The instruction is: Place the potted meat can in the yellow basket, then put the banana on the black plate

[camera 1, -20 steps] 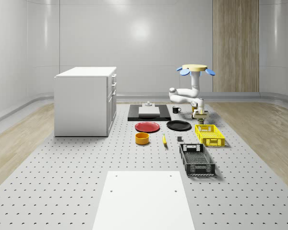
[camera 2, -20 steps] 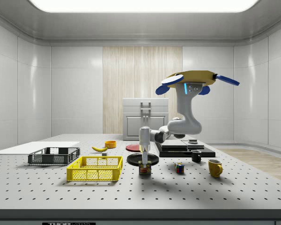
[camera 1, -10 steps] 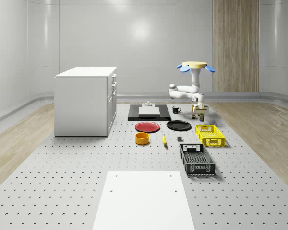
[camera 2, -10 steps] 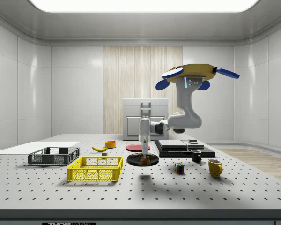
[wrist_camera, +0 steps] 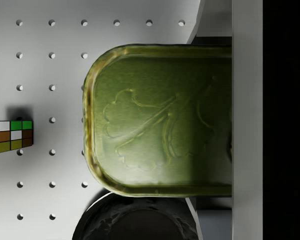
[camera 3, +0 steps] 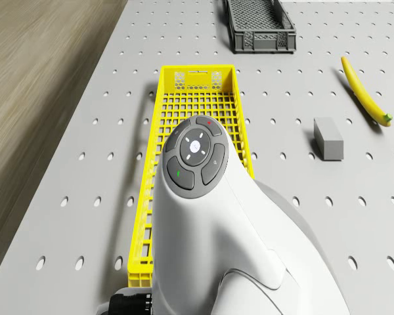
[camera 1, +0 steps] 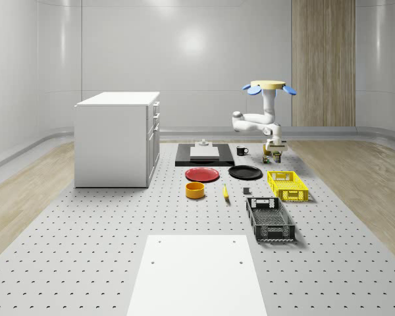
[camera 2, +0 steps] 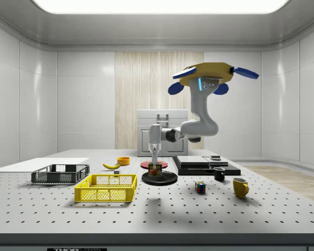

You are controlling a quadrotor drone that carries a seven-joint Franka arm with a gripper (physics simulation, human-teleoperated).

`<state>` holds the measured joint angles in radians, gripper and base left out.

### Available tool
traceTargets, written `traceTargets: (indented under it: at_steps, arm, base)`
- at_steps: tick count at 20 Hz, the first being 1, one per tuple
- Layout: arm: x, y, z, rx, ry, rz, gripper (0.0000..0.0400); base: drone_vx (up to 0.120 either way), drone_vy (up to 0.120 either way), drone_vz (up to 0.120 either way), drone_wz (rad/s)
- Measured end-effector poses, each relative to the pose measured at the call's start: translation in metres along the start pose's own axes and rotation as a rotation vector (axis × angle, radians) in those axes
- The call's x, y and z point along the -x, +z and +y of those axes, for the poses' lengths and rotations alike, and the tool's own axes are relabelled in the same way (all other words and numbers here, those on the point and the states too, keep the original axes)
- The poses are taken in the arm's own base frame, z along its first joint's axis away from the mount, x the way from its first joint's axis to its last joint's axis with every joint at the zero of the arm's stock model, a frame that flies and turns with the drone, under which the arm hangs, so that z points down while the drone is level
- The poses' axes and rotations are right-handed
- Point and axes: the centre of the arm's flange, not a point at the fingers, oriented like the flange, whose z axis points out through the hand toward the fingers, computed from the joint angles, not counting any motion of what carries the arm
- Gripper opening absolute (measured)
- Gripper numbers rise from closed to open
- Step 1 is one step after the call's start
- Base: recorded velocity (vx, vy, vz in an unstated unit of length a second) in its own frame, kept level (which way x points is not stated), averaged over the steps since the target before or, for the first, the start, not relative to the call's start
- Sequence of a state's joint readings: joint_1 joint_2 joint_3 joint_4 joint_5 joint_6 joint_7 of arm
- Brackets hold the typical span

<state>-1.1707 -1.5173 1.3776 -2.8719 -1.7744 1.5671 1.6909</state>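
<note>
My gripper (camera 2: 156, 166) is shut on the potted meat can (camera 2: 156, 170), which hangs well above the table. The can's green top (wrist_camera: 162, 120) sits against one finger (wrist_camera: 247, 120) in the wrist view. The drone (camera 1: 271, 86) hovers beyond the far end of the yellow basket (camera 1: 288, 185), and its arm (camera 3: 210, 216) reaches down. The basket (camera 2: 107, 188) lies toward the side view's left of the can, and its rim (camera 3: 155, 125) runs under the arm in the drone view. The black plate (camera 1: 245, 172) lies beside the can, its edge (wrist_camera: 135, 220) just below it. The banana (camera 1: 225, 191) lies on the table.
A black crate (camera 1: 270, 218) lies past the basket. A Rubik's cube (camera 2: 200, 187), a black mug (camera 2: 219, 174) and a yellow mug (camera 2: 240, 186) stand to the side view's right. A red plate (camera 1: 202, 174), an orange bowl (camera 1: 195, 190), a grey block (camera 3: 328, 138) and a white cabinet (camera 1: 117, 138) are nearby.
The drone has risen and drifted toward the side view's left. The can went from close over the table to hanging higher, by the black plate.
</note>
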Motion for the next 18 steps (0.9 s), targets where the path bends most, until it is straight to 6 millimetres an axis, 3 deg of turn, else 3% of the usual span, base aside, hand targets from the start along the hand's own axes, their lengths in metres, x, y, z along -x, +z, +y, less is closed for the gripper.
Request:
traceTargets:
  at_steps: [18]
  arm:
    - [0.0, -0.0004, 0.0, 0.0, 0.0, 0.0, 0.0287]
  base:
    - [0.12, 0.0, 0.0, 0.0]
